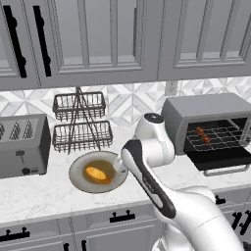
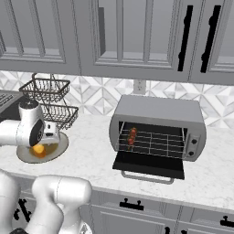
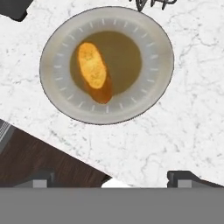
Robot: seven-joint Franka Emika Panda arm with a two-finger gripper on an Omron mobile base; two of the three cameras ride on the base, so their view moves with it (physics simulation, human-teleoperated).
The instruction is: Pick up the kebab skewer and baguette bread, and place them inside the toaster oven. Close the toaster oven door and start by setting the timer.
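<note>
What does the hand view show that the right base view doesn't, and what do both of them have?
Hand view alone: the end effector, open, over bare marble counter, and a strip of dark wood floor past the counter edge.

Right base view alone: the toaster oven with its door folded down, the kebab skewer lying on the wire rack, and the wall cabinets.

Both: the baguette bread lying on the round plate.

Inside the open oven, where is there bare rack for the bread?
The kebab skewer lies at the left end of the toaster oven rack; the middle and right of the rack are bare. The baguette bread lies on the plate.
</note>
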